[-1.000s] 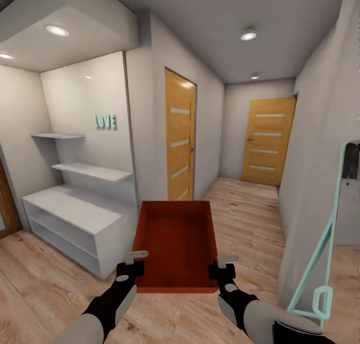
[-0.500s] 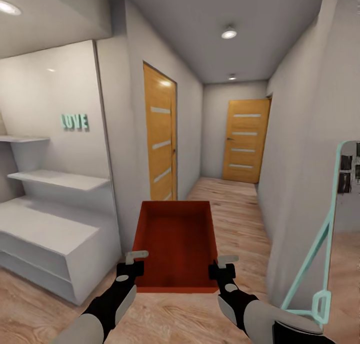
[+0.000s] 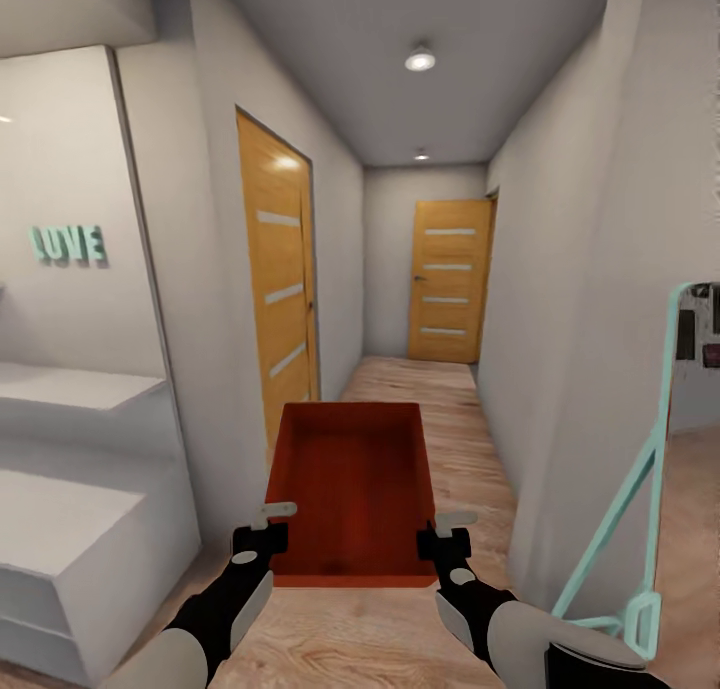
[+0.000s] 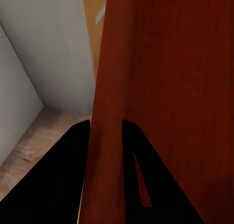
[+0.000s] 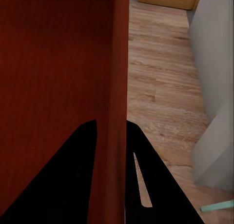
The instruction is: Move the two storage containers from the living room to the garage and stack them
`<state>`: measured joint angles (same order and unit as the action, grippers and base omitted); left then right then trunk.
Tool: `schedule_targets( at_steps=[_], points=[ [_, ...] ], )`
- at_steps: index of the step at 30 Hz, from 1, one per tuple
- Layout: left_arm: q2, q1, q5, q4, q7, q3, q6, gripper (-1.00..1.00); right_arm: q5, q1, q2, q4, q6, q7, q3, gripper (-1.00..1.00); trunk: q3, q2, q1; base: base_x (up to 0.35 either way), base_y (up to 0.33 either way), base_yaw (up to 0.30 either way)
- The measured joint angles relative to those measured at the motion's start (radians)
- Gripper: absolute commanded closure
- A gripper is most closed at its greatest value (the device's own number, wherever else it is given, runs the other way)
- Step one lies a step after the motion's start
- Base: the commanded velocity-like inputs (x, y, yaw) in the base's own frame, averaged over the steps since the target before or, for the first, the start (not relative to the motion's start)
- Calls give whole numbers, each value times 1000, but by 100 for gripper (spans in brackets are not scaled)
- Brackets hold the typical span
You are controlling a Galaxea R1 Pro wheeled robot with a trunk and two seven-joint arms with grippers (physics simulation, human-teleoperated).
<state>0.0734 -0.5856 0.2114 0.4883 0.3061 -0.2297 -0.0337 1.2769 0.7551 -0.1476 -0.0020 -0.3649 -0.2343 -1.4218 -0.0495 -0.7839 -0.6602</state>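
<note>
While the hallway floor (image 3: 440, 409) is faced, one red bin (image 3: 350, 489) is held up, clamped by left gripper (image 3: 262, 531) and right gripper (image 3: 444, 535) on opposite walls.

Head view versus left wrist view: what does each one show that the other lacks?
Head view alone: both grippers, left and right, the far door, the LOVE sign and a ceiling light. Left wrist view alone: the left fingers straddling the container's side wall. Both: the storage container, plank floor and side door.
</note>
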Motion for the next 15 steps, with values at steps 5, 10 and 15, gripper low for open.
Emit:
schedule_targets(
  at_steps=[5, 10, 15],
  points=[
    [0, 0, 0, 0, 0, 0, 0, 100, -1, 0, 0, 0, 0, 0, 1, 100, 0, 0, 0, 302, 187, -283],
    [0, 0, 0, -1, 0, 1, 0, 100, -1, 0, 0, 0, 1, 0, 1, 100, 0, 0, 0, 302, 187, -283],
    [0, 0, 0, -1, -1, 1, 0, 100, -2, 0, 0, 0, 1, 0, 1, 100, 0, 0, 0, 302, 187, -283]
  ],
)
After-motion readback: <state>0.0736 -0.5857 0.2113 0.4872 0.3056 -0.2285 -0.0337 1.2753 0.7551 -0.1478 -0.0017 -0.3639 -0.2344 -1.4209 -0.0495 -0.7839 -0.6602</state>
